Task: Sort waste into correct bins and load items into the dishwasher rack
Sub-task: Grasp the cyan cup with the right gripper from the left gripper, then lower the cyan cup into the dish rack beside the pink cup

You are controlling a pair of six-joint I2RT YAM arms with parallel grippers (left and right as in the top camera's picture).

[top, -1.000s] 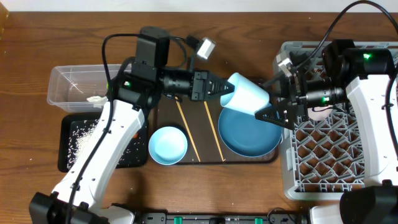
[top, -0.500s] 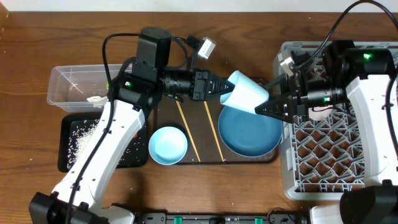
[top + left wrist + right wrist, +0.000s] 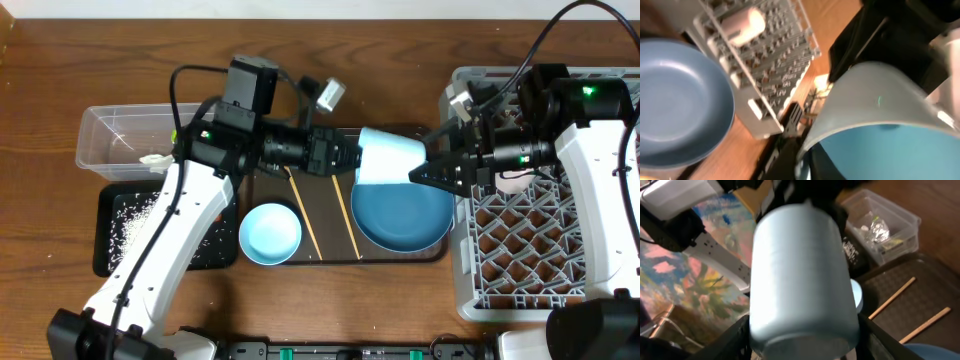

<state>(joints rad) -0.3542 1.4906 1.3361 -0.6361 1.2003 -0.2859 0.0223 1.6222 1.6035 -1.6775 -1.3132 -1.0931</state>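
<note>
Now holds the cup sideways above the plate, right hand clenched around its base, left hand at the rim, grip unclear; looks light, stiff, slick, so wants a firm hold across the wall.

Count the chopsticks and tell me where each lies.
2 chopsticks, both on the brown tray: one beside the pale blue bowl, the other nearer the blue plate.

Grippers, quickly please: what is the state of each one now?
Left gripper: closed on the rim of the light blue cup.
Right gripper: closed around the base of the same cup.
</note>
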